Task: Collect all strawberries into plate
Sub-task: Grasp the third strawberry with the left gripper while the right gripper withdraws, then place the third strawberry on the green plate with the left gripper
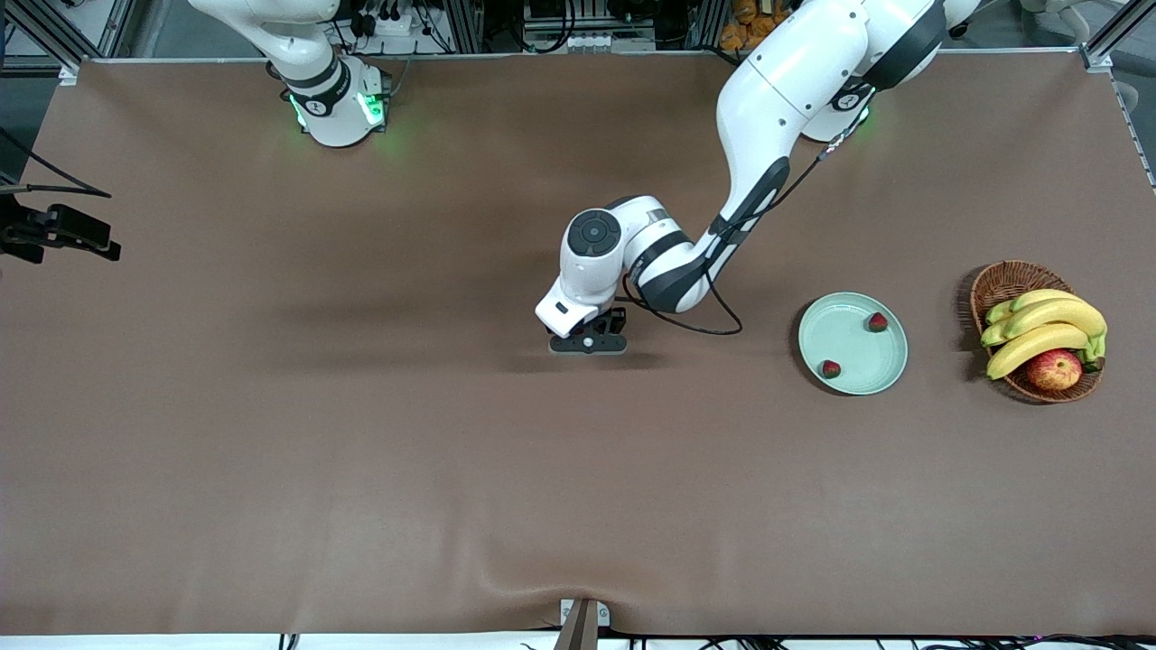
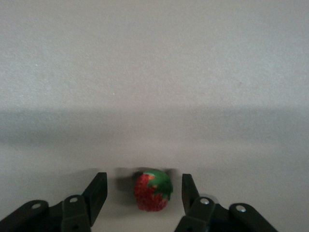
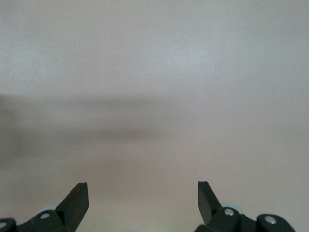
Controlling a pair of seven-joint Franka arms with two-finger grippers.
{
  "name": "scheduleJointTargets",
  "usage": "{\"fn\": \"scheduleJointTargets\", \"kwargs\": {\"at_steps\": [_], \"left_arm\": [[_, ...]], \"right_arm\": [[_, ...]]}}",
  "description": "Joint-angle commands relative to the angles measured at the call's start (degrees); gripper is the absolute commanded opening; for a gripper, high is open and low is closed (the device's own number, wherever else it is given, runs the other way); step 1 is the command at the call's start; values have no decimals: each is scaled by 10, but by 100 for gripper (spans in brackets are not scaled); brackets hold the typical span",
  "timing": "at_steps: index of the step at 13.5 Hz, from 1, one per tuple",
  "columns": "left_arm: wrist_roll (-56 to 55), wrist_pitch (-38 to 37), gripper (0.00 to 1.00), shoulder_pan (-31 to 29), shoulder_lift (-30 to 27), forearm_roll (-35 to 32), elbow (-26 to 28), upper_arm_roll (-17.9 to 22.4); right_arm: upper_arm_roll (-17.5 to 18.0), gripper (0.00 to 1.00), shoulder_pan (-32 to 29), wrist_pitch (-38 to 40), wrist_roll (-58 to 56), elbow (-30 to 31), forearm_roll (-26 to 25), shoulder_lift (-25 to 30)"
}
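well apart from the plate (image 1: 853, 343), toward the right arm's end, the left gripper (image 2: 143, 193) straddles the last strawberry (image 2: 152, 190), fingers part-open, not touching, ready to pinch; two strawberries (image 1: 877, 321) lie plated; the right gripper (image 3: 143, 193) waits open.

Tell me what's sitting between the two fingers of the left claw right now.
A strawberry sits on the table between the fingers of the left claw, with a small gap on each side, as the left wrist view shows.
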State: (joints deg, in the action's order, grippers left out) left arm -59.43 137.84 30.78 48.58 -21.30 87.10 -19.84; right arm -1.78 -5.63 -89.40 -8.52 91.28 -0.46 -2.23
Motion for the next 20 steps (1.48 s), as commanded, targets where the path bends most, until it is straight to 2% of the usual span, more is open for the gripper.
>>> {"fn": "scheduleJointTargets", "kwargs": {"at_steps": [1, 2, 4, 5, 6, 8, 11, 13, 15, 20], "left_arm": [[4, 1, 59, 6, 12, -15, -10, 3], [4, 1, 48, 6, 12, -17, -9, 2], [1, 1, 7, 5, 10, -16, -10, 2], [-2, 0, 0, 1, 6, -16, -10, 2], [-7, -6, 0, -5, 3, -15, -9, 2], [-9, -21, 0, -38, -39, -15, 25, 2], [-3, -53, 0, -113, -151, -9, 119, -5], [12, -91, 0, -162, -200, -9, 168, -5], [60, -154, 0, -207, -218, -9, 184, -6], [122, -189, 0, -316, -229, -9, 232, -7]], "right_arm": [[7, 100, -1, -4, 37, 6, -11, 2], [7, 100, -1, 10, 38, 6, -10, 2], [8, 100, -1, 18, 38, 6, -9, 2], [9, 100, -1, 19, 39, 3, -9, 0], [9, 100, -1, 20, 43, 3, -9, 0], [10, 100, -2, 27, 43, 3, -12, 0], [10, 100, -1, 36, 44, 2, -12, -1], [11, 100, -1, 35, 44, 1, -11, -3], [11, 100, 3, 34, 44, 0, -12, -4], [12, 100, 18, 30, 50, -4, -5, -8]]}}
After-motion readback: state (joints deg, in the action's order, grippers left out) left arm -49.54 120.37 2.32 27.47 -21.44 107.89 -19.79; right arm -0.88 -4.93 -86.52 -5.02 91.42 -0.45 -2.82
